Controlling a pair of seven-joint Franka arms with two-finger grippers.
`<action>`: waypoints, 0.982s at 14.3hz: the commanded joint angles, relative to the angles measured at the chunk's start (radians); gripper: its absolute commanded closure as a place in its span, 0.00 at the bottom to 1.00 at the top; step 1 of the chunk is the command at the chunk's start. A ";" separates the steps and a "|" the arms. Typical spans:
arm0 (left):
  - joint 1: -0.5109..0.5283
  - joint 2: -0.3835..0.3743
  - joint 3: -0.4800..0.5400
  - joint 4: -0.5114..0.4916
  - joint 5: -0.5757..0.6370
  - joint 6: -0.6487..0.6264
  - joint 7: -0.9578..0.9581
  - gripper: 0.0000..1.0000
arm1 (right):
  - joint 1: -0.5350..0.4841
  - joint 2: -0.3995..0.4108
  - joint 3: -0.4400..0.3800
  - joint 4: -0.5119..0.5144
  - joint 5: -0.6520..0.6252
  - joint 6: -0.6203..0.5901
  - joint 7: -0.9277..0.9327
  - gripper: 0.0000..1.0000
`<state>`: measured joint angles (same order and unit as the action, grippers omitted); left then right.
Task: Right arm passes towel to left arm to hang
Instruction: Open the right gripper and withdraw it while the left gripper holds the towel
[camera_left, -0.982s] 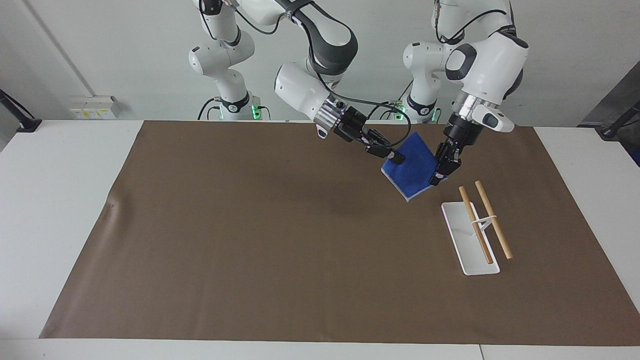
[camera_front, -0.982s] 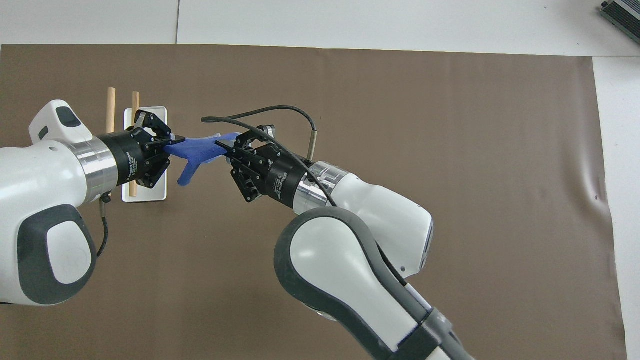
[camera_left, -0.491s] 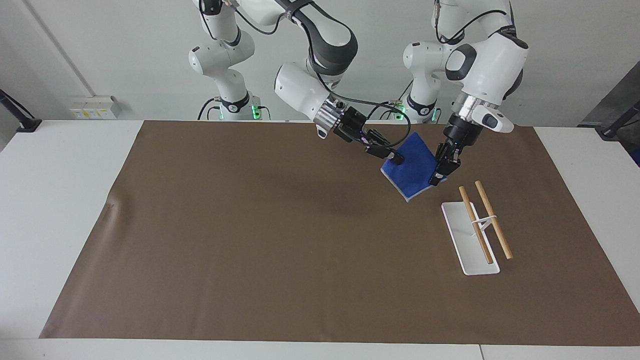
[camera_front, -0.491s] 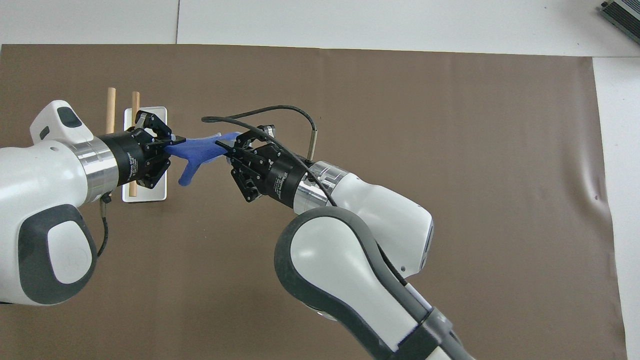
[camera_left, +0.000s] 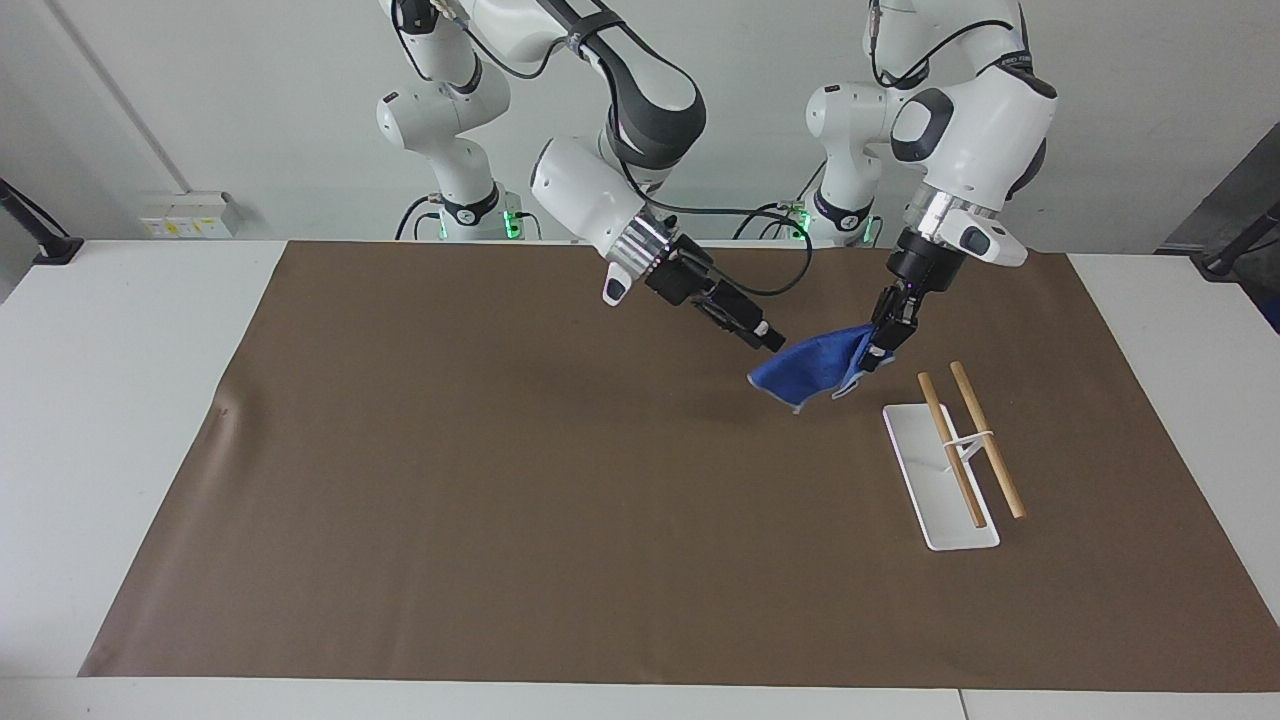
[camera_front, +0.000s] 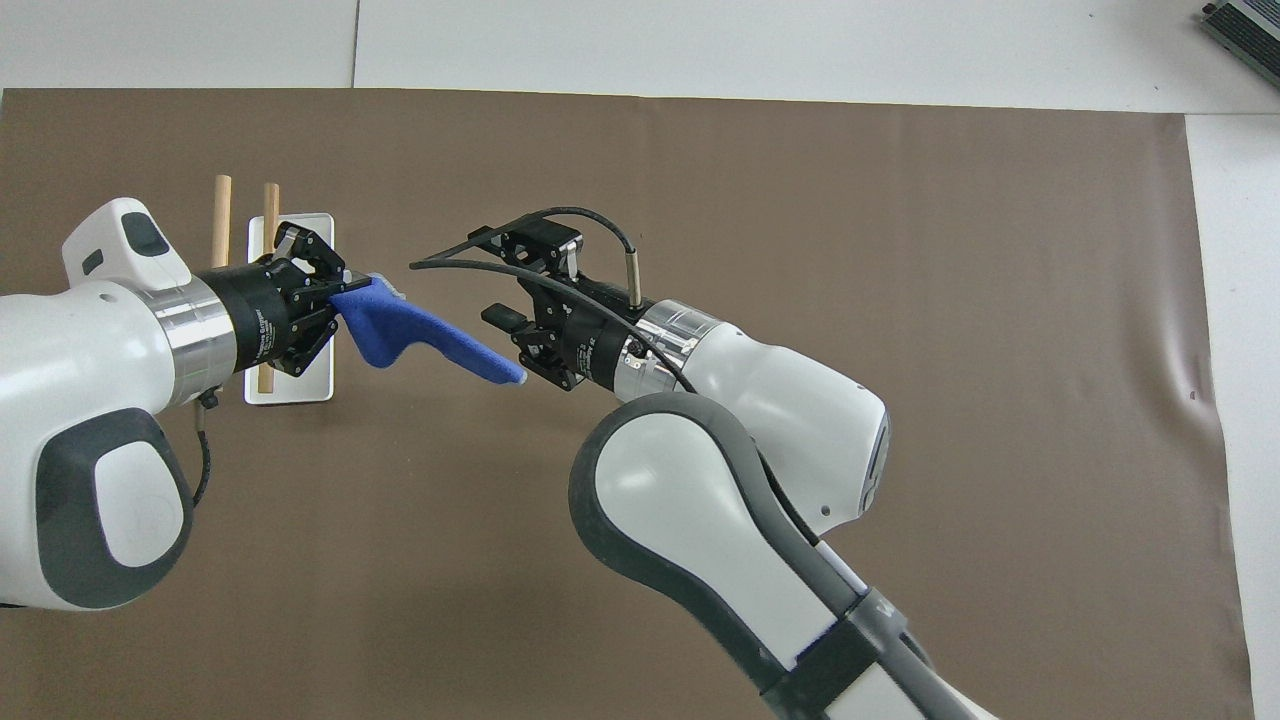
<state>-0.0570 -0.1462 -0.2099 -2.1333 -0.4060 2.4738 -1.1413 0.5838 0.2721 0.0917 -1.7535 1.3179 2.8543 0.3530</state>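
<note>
Released by the right gripper (camera_left: 775, 343), the towel (camera_left: 812, 367) has dropped from a taut, upright sheet stretched between both arms into a limp drape that hangs from one edge alone. That gripper has also drawn back toward the middle of the mat; a second ago it pinched the cloth's edge, and now its jaws stand apart and empty just beside the sagging free corner, over bare mat (camera_left: 500, 480).

Going from the robots' end outward: the left gripper (camera_left: 882, 345) is clenched on the towel's upper edge, as it was a second ago, and holds it in the air, over the mat and nearer the robots than the rack (camera_left: 955, 450). The overhead view shows the same: the cloth (camera_front: 415, 332) trails from the left jaws toward the right gripper (camera_front: 500, 280), clear of it.

Farther out stands the rack, a white base plate with two wooden rods on a thin stand, at the left arm's end of the desk. It has not moved, and nothing hangs on it yet.

One-edge holding looks deliberate: it lets the cloth fall free so it can be laid over a rod. The handover seems done; hanging remains.
</note>
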 joint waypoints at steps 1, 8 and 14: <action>0.003 -0.007 0.006 -0.011 -0.004 -0.004 0.073 1.00 | -0.059 -0.005 0.005 -0.049 -0.196 0.008 -0.113 0.00; 0.009 0.043 0.014 0.004 0.016 0.010 0.375 1.00 | -0.335 -0.007 0.005 -0.070 -0.944 -0.212 -0.204 0.00; 0.009 0.125 0.069 0.085 0.041 -0.006 0.583 1.00 | -0.410 -0.014 -0.059 0.038 -1.367 -0.523 -0.117 0.00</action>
<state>-0.0478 -0.0614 -0.1634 -2.0997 -0.3974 2.4765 -0.6104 0.1948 0.2681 0.0334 -1.7719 0.0248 2.4459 0.1967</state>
